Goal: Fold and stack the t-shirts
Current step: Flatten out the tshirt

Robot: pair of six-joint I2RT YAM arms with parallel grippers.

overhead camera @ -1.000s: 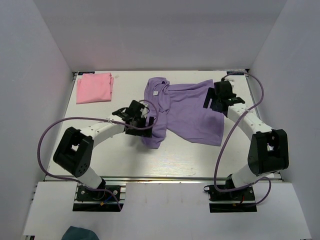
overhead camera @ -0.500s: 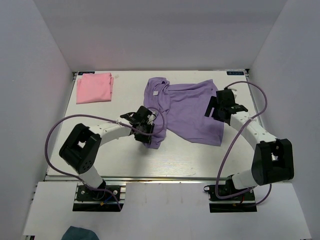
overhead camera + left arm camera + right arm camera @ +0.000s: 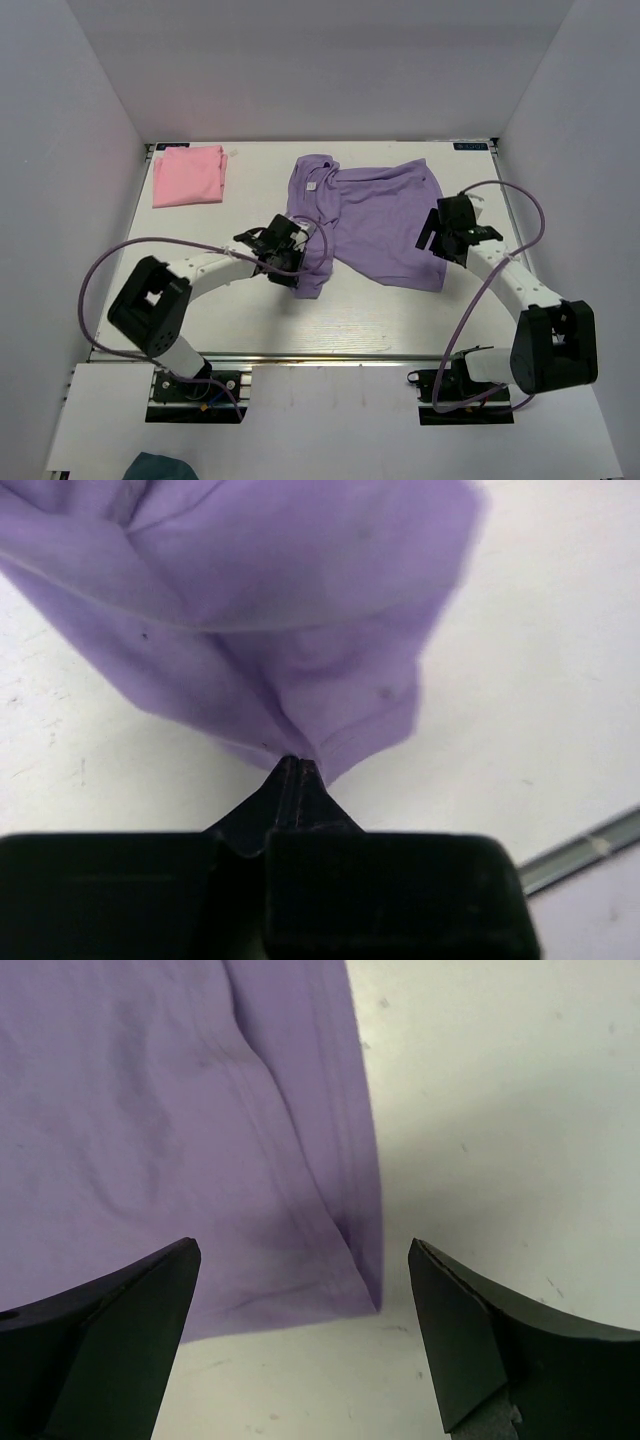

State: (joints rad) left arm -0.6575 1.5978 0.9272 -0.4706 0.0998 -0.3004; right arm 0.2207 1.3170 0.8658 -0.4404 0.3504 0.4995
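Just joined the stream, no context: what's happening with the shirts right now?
The left gripper is shut on a bunched bit of the purple t-shirt at its near-left end. The right gripper is open, still above the shirt, short of its near-right corner, nothing grasped yet. The purple shirt lies spread but rumpled on the table, not yet folded. The pink t-shirt is already folded in the far-left corner, with nothing stacked on it.

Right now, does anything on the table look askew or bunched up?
Yes. The purple shirt lies crooked, its near-left part bunched where the left claw pinches it. The right claw is open short of its near-right hem corner. The pink shirt looks neatly folded, far left.
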